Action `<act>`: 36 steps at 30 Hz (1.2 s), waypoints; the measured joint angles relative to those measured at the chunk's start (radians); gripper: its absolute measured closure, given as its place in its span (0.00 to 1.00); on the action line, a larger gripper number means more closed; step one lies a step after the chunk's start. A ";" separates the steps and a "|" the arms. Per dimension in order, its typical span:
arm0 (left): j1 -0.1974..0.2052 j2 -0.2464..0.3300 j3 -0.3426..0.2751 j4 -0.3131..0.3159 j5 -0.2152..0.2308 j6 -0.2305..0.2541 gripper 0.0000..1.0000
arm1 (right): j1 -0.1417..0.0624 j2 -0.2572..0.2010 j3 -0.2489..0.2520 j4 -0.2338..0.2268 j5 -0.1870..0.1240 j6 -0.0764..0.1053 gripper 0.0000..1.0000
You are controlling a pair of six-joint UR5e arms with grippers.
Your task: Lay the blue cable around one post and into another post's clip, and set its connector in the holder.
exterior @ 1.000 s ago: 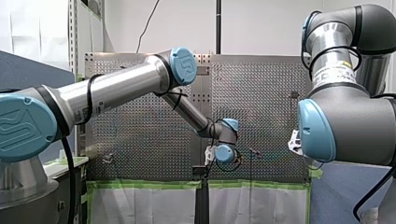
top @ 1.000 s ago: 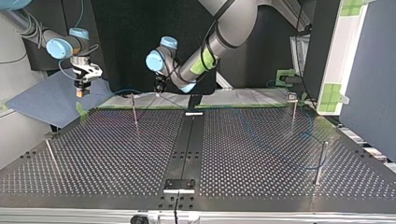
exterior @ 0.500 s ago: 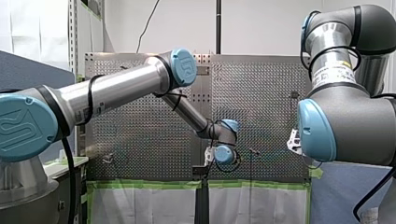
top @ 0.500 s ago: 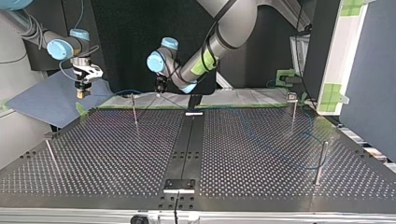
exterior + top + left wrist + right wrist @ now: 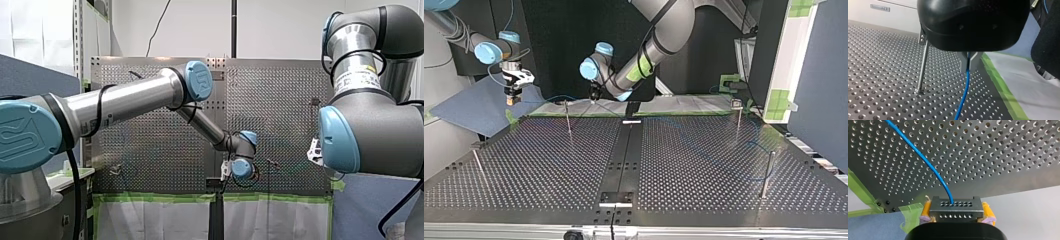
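Observation:
My left gripper (image 5: 968, 65) is shut on the thin blue cable (image 5: 963, 95), which hangs from its fingers down to the perforated plate. A slim metal post (image 5: 922, 70) with a clip at its top stands just beside it. In the top view this gripper (image 5: 594, 95) hovers over the table's far edge, close to that post (image 5: 568, 119). My right gripper (image 5: 956, 206) has yellow pads shut on the black connector (image 5: 955, 211), and the cable (image 5: 923, 160) leaves the connector's face. It hangs off the table's far corner (image 5: 513, 95) at the top view's left.
Three more posts stand on the plate: one at the near left (image 5: 479, 167) and two at the right (image 5: 738, 120) (image 5: 766, 175). A black strip (image 5: 624, 155) runs down the middle with a bracket (image 5: 615, 198) at its near end. Green tape (image 5: 1000, 87) lines the far edge.
My left arm's elbow and wrist have sunk a little in the front view, shifting its gripper slightly along the far edge. The right gripper has hardly moved.

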 joint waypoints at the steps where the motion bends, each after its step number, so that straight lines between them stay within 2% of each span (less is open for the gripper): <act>1: 0.000 0.000 0.001 0.000 0.000 0.000 1.00 | 0.000 0.000 0.000 0.000 0.000 0.000 0.53; 19: 0.004 0.027 0.002 -0.005 0.001 -0.001 1.00 | 0.000 0.000 -0.020 0.019 -0.001 0.001 0.53; 26: 0.004 0.026 0.001 -0.004 0.025 -0.016 1.00 | 0.000 0.000 -0.026 0.022 -0.001 0.004 0.53; 36: 0.019 0.026 -0.013 -0.002 0.031 -0.023 1.00 | -0.001 0.000 -0.041 0.041 0.013 0.005 0.53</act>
